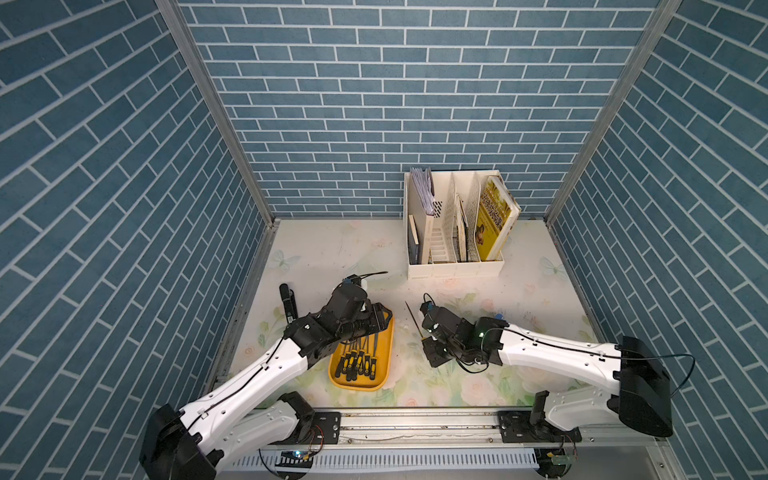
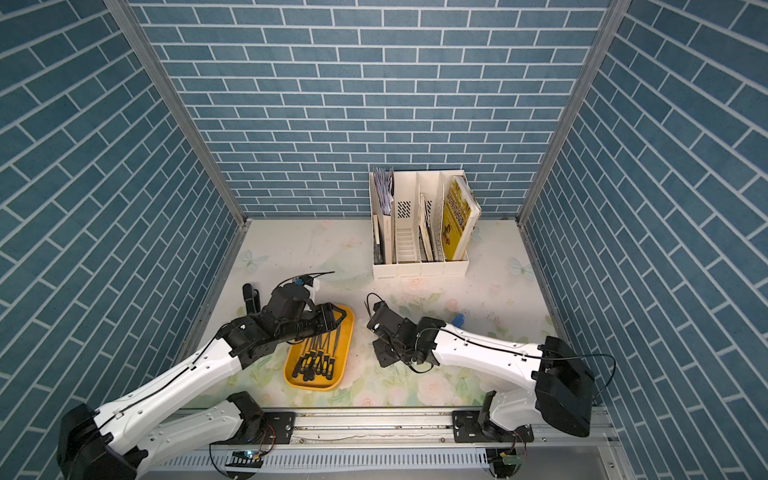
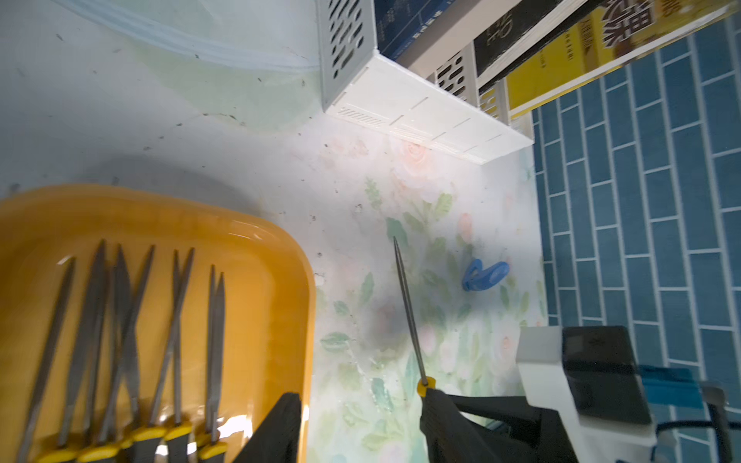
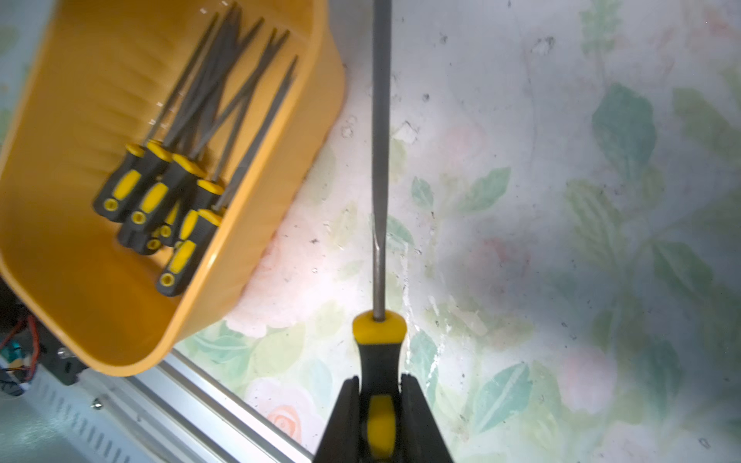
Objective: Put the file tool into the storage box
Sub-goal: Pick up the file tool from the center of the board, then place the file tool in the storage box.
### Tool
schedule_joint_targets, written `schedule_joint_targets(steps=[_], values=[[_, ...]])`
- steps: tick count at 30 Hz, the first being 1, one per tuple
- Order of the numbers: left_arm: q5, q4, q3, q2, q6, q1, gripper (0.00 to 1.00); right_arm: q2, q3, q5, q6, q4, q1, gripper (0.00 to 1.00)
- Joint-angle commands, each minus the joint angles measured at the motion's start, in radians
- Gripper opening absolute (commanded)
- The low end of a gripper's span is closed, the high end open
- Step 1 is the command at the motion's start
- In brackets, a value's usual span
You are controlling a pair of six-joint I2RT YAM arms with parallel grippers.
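I see bright, even overhead light and a soft shadow on the surface (image 4: 501, 260) ahead of the right end effector (image 4: 381, 401); wrist views smear, top-view walls (image 1: 83, 166) bow.

There are two pincers, the left pincer (image 3: 357, 425) and the right pincer (image 4: 379, 387). One file (image 4: 380, 160) is gripped between the right pincer's jaws. One storage box (image 1: 385, 365) lies under the left pincer and holds about eight more files (image 1: 357, 361); they overlap, so the exact number is unclear. One blue clip (image 3: 483, 274) lies near the right pincer's arm. One white organiser (image 1: 455, 268) with four slots stands well beyond both pincers. One black tool (image 1: 286, 303) lies beside the left pincer.
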Motion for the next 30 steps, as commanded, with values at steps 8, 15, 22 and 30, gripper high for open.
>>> schedule_joint_targets(steps=[8,15,22,30], values=[[-0.130,0.078,-0.022,0.017,-0.174,-0.058,0.55,0.036,0.055,-0.036,0.039,0.063,0.052,0.01],[-0.192,0.054,-0.030,0.064,-0.168,-0.058,0.56,0.046,0.078,-0.051,0.078,0.098,0.093,0.01],[-0.215,0.072,-0.010,0.137,-0.143,-0.052,0.26,0.060,0.098,-0.063,0.097,0.123,0.121,0.01],[-0.177,0.003,-0.002,0.087,-0.040,-0.003,0.00,0.112,0.178,-0.063,0.055,0.060,0.106,0.48]])
